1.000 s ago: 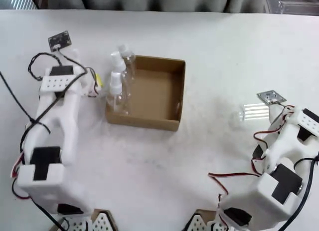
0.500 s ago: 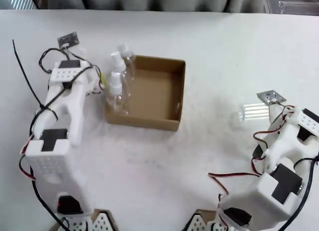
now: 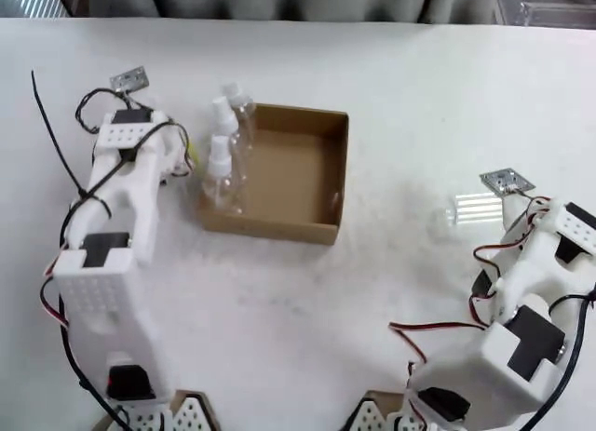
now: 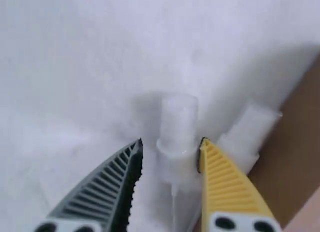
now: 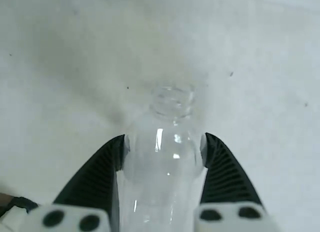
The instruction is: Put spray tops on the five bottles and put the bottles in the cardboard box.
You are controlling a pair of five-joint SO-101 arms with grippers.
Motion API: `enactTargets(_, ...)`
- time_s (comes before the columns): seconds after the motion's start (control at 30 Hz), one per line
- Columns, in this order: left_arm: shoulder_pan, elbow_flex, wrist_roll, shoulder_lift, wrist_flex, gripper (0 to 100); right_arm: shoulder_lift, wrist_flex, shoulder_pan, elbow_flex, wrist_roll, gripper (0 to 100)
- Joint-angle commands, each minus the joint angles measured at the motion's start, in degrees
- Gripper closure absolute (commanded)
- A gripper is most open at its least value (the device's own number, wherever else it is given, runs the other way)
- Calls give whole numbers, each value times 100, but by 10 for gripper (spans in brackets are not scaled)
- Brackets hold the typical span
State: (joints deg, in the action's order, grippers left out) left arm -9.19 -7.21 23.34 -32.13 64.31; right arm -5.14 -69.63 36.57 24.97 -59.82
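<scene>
We see the left claw [image 4: 170, 146] partly open around a white plastic spray top [image 4: 178, 117] — the yellow ribbed finger [image 4: 225, 182] touches its collar, while the grey ribbed finger [image 4: 107, 187] stands just off it. The top is a stubby cylinder on a clear upright bottle [image 4: 175, 189], long axis vertical. A second capped bottle [image 4: 248, 134] stands just beside it, at the brown wall of the cardboard box [image 3: 270, 228]. We cannot tell whether these two stand inside or outside that wall.

The right claw [image 5: 164, 142] has its black ribbed fingers [image 5: 95, 187] closed against both sides of a smooth, clear capless bottle [image 5: 162, 167]. This one lies on its side on the white bench [image 3: 391, 87], well apart from the box — its open threaded neck points away from the claw, toward the box.
</scene>
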Motion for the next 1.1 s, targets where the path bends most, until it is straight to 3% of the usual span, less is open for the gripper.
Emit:
enactTargets(0.0, 92, -246, 26, -22, 114, 904, 101, 57, 4, -237, -44, 982)
enactTargets(0.07, 92, -255, -9, -31, 114, 985, 101, 57, 4, -237, -44, 982)
enactTargets(0.57, 48, -246, 0, 435, 624, 979, 330, 13, -101, -255, 44, 982)
enactTargets(0.83, 57, -88, -18, 1771, 1407, 980, 1833, -567, -242, -211, 475, 982)
enactTargets(1.07, -13, -79, -308, 3196, 2048, 980, 2897, -629, -488, -193, 1600, 982)
